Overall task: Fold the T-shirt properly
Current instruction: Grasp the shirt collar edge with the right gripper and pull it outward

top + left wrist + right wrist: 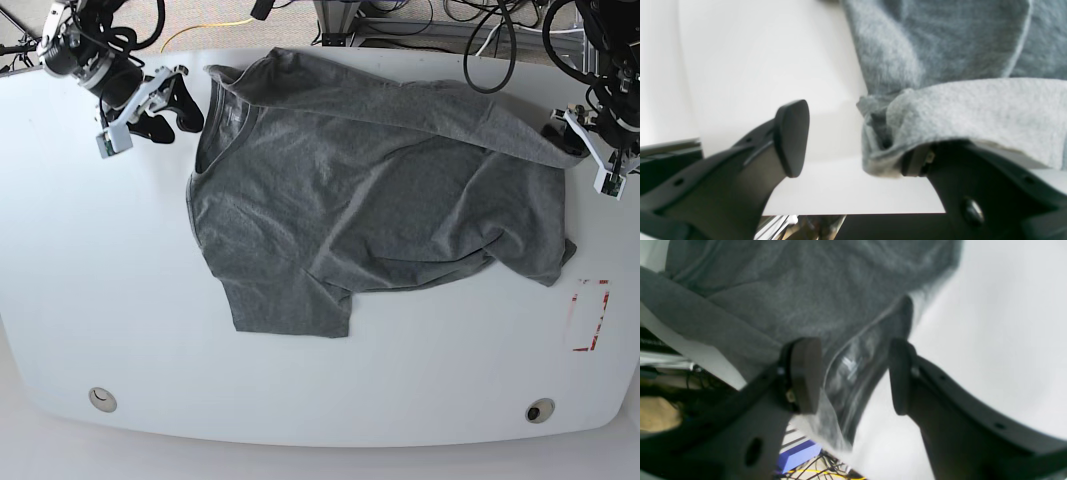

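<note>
Base view: one grey T-shirt, two arms at its far corners

Base view is showing a single dark heather-grey short-sleeved cotton T-shirt (370,210) lying spread and wrinkled across the middle of one white rounded table (110,300). Its ribbed round neck is pointing toward the view's left, its hem toward the right, and one sleeve is reaching toward the near edge. Two black robot arms are working at the far side, one at each end of the garment. Two small round holes are sitting near the table's front edge, and one red-and-white rectangular marking (590,315) is lying on the table just beyond the hem corner.

Left gripper (853,143) is standing with its jaws clearly apart. In the left wrist view one black pad is hanging free over bare table, while a bunched fold of the T-shirt's hem edge is draping over the other finger and touching it; nothing is pinched between the two.

Right gripper (853,376) is standing partly open too, at the collar end. In the right wrist view grey cloth is lying behind and between the pads, with a blurred fold of fabric in the gap; whether either pad is touching it I cannot tell.
</note>
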Motion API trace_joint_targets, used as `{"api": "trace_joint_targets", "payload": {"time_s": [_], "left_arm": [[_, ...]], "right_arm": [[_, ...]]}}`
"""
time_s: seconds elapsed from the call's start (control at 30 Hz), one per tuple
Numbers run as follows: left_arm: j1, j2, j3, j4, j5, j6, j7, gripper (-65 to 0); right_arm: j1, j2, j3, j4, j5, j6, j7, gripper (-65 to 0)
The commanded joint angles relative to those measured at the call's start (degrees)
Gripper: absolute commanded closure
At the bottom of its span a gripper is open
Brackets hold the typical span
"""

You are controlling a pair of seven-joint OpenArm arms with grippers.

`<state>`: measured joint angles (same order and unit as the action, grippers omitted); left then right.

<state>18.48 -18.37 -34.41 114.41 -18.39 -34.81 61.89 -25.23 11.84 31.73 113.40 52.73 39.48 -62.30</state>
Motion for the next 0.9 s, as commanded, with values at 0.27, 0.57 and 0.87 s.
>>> {"api": "trace_joint_targets", "payload": {"time_s": [0.27,0.57,0.87], "left_arm": [[-1.82,-2.68,-6.07,0.89,-0.73,-5.19,7.43,-37.8],[4.77,-3.91,-7.3,0.8,-3.81,-5.19,7.52,-37.8],[5.92,-5.06,-7.3,0.8,-18.31,-5.19,7.52,-37.8]], "right_arm": [[9.81,-1.86,-14.63,-0.31,-16.73,0.52,-0.95,-20.6],[13.15,-6.25,-21.92,-1.54,-30.53,0.52,-0.86,-20.1],[14.55,-8.54,-23.77,-5.93,-33.26,0.52,1.6,-20.1]]}}
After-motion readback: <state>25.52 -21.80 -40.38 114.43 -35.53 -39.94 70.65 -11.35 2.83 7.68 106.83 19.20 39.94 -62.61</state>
